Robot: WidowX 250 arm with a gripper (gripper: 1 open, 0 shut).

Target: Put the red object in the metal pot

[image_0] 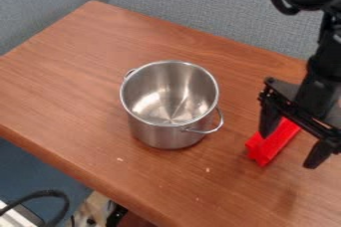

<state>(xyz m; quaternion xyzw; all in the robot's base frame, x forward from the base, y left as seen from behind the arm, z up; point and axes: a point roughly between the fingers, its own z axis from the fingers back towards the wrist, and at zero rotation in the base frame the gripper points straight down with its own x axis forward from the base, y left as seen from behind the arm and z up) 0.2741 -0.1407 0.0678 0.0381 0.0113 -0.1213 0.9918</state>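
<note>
The red object (pixel 272 148), a bright red elongated block, lies on the wooden table (pixel 80 57) at the right, well back from the front edge. My gripper (pixel 290 141) points down over it, open, with one dark finger on each side of the block's upper end. Whether the fingers (pixel 264 121) touch the block is not clear. The metal pot (pixel 163 129), shiny and cylindrical with a thin wire handle at its rim, stands upright and empty to the left of the block.
The table's front edge runs diagonally across the lower left of the view. A grey wall stands behind the table. Dark cables lie on the floor at the lower left.
</note>
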